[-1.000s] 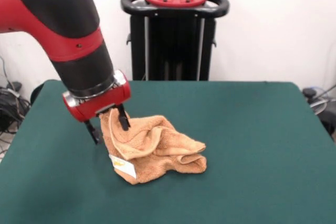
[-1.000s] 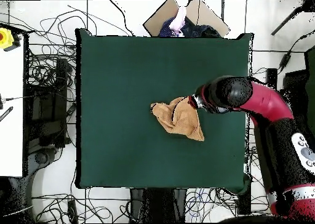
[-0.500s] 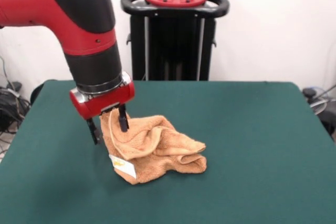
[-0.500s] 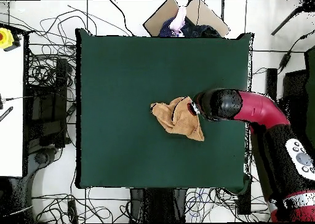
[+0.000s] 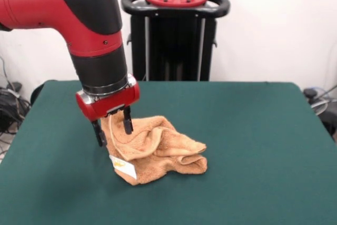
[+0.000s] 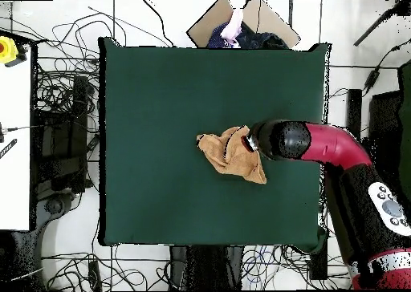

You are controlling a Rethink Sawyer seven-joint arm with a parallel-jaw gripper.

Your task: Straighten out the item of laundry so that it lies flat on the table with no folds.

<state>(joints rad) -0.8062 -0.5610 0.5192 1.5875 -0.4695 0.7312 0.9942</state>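
Gripper: my gripper [image 5: 112,130] stands nearly upright at one raised end of the towel [image 5: 155,148], its two black fingers [image 5: 127,123] spread either side of a peak of cloth; I cannot tell whether they bite it yet.
Towel place: crumpled in a heap near the middle of the table [image 5: 253,146], its white label [image 5: 122,167] hanging off the corner below the gripper.
Handling: I judge it light, soft and limp terry; it should drape and drag rather than slide, and folds may cling to the felt.
Where I'd hold: a free corner or border edge, such as the peak beside the label, not the bunched middle.
Front view gives: height of the folds, the label, the finger gap.
Overhead view gives: the towel [image 6: 231,154] as a rough wedge with green table [image 6: 160,96] clear all round it; the arm hides the gripper's tips there.
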